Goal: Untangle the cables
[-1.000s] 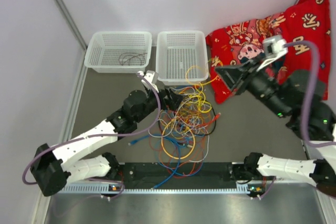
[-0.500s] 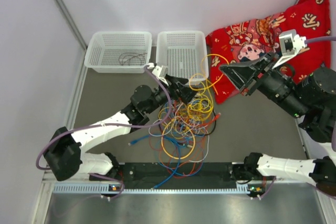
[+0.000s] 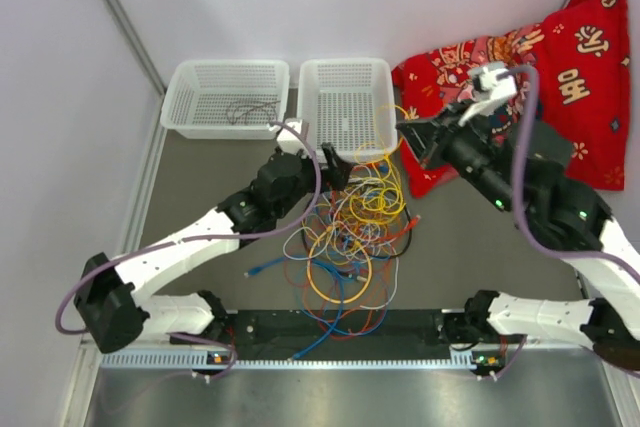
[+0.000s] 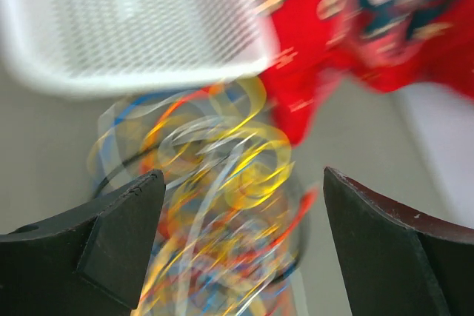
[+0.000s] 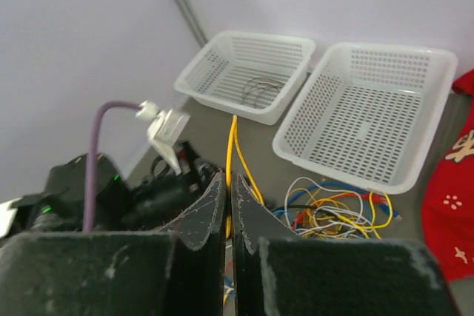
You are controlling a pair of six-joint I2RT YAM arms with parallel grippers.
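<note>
Cables (image 3: 350,237) lay in a tangled heap on the tabletop (image 3: 200,187), just on the near side of the right-hand white basket (image 3: 345,63) and beside the red cloth (image 3: 560,67). The left gripper (image 4: 241,175) hung over the heap with its jaws wide apart and nothing between them. The right gripper (image 5: 228,179) was pinched almost closed on a yellow cable (image 5: 232,142) that ran up from the pile.

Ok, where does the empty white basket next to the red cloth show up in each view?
Top external: the empty basket is upper middle, right of the other basket.
Left wrist: blurred, top left.
Right wrist: right of centre.
Shared landmark: the red cloth, just off the basket's right side in all three views.
</note>
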